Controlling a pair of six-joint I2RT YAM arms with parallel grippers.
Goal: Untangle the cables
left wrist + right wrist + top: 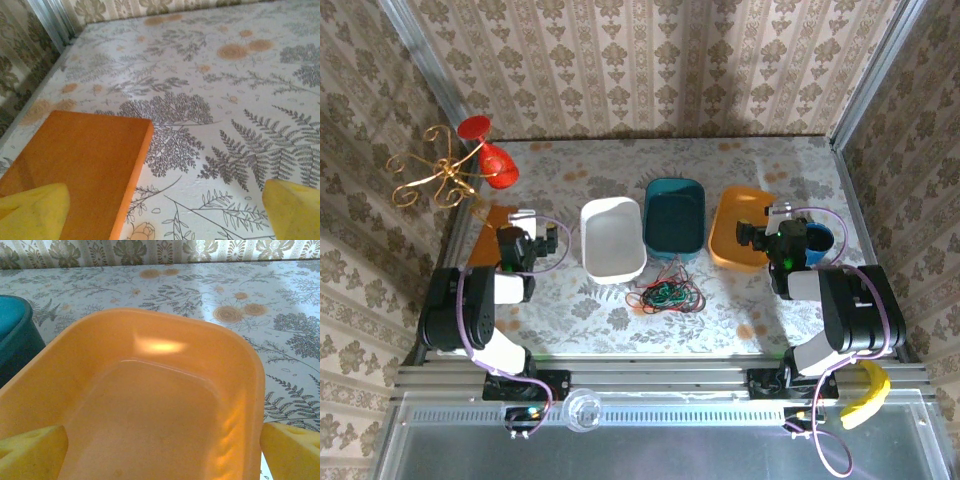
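The cables (665,294) lie in one tangled heap of red-orange, green and dark thin loops on the table, just in front of the white and teal bins. My left gripper (532,240) moves above the table at the left, well apart from the heap; in the left wrist view its yellow fingertips (35,212) stand wide apart with nothing between them. My right gripper (760,236) hovers at the right over the orange bin (150,405), open, with its yellow fingertips (292,450) spread and nothing held.
A white bin (612,238), a teal bin (674,216) and the orange bin (732,240) stand in a row mid-table. An orange flat block (75,160) lies under the left gripper. A red glass on a gold wire stand (470,165) sits far left. A banana (868,392) lies off the table, near right.
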